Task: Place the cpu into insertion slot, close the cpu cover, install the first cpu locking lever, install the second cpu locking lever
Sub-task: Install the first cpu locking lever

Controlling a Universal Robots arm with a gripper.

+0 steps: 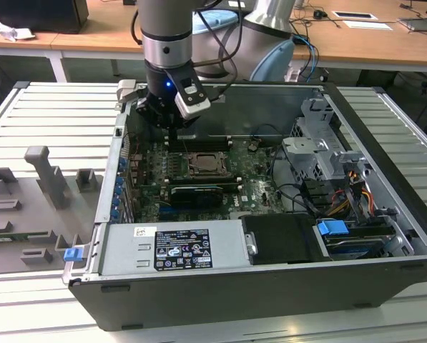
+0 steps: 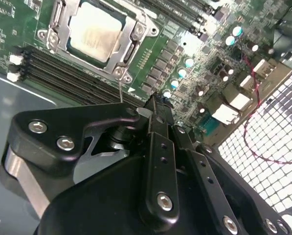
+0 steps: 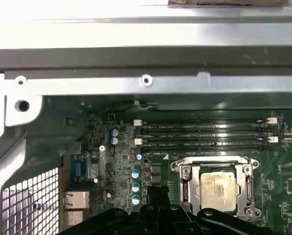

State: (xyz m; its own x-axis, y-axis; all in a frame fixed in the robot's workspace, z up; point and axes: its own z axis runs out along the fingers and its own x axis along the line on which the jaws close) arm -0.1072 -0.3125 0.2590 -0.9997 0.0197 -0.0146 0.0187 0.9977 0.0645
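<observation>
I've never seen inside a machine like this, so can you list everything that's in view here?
computer case: one, dark grey, open on the slatted bench.
circuit board: one, green, on the case floor.
cpu: one, pale silver-beige, seated in the insertion slot.
cpu cover: one, silver, closed flat around the cpu.
memory slots: several, long and black, beside the socket.
power supply box: one, silver, along the case's near wall.
drive cage: one, silver, toward the exterior view's right.
grey holders: several, on the bench at the exterior view's left.
hand: one, black, hanging over the board beside the socket.
</observation>
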